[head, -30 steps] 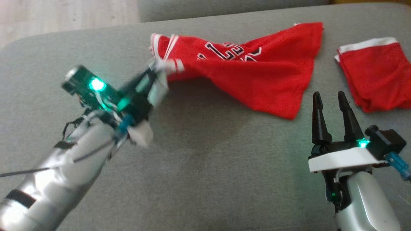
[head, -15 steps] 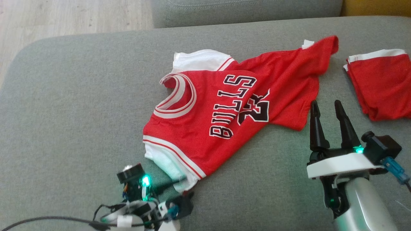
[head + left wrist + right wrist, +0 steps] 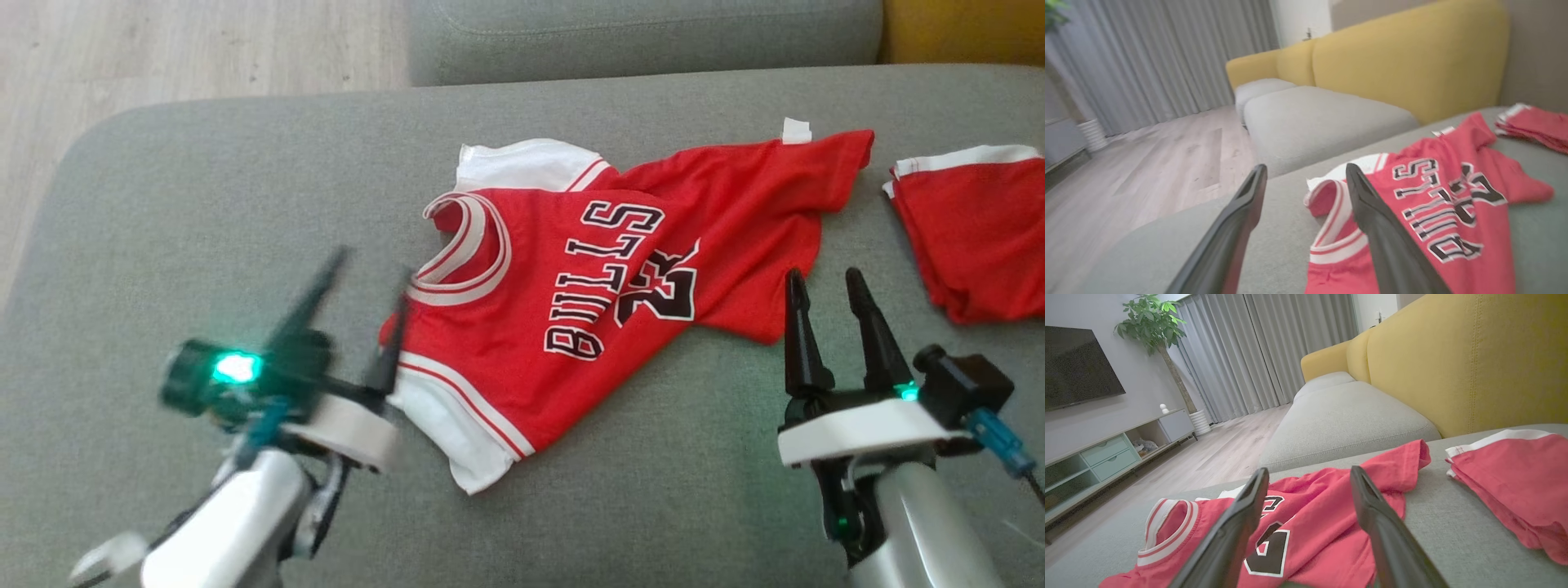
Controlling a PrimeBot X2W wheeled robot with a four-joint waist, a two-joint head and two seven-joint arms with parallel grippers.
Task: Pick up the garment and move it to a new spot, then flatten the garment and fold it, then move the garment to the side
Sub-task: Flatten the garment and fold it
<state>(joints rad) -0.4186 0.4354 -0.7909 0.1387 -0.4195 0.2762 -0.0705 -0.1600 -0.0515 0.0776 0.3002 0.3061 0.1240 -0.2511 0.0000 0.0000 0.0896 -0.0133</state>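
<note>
Left pincer (image 3: 371,273) now off jersey (image 3: 522,359), lifted, jaws apart. Jersey lies just right of it, long axis running to far right. Right pincer (image 3: 820,278), also apart, near other end.

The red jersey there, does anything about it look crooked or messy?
Yes. The jersey lies slanted and rumpled on the grey cushion: its hem end is bunched and twisted, not spread flat. Nothing looks torn.
</note>
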